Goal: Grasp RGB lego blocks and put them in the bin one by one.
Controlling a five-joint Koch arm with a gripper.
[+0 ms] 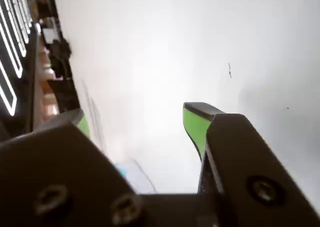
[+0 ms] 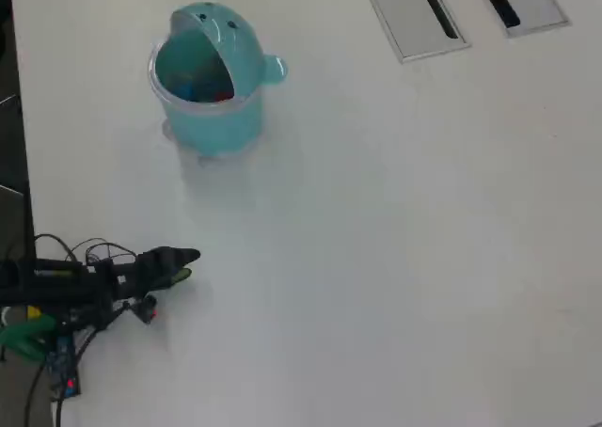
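From where I stand, the round light-teal plastic bin (image 2: pixel 214 79) with its domed flip lid tipped back sits toward the far left corner of the white desk (image 2: pixel 395 258) as the overhead view shows it, well apart from the arm. Through its open mouth I can make out a bit of red and a bit of blue, which I take to be the small red lego block (image 2: pixel 223 95) and the small blue lego block (image 2: pixel 196 90). Whether the yellow-green one is in there too is hidden. No block lies loose on the bare desk.

The black gripper with green-lined fingers (image 2: pixel 185 265) rests low near the desk's left edge, folded back by its cable bundle (image 2: pixel 89 253). In the wrist view the gripper (image 1: pixel 135 119) shows its two fingers spread with only empty desk between them; it pinches nothing.

What could go wrong: if the arm reaches out again looking for a third block that is already in the bin, it may sweep toward the bin and knock it over, since it looks light and stands free. The loose cables at the arm's base could also snag a joint on the next swing. The two flat grey slotted panels (image 2: pixel 409 13) at the far edge lie well out of the way.
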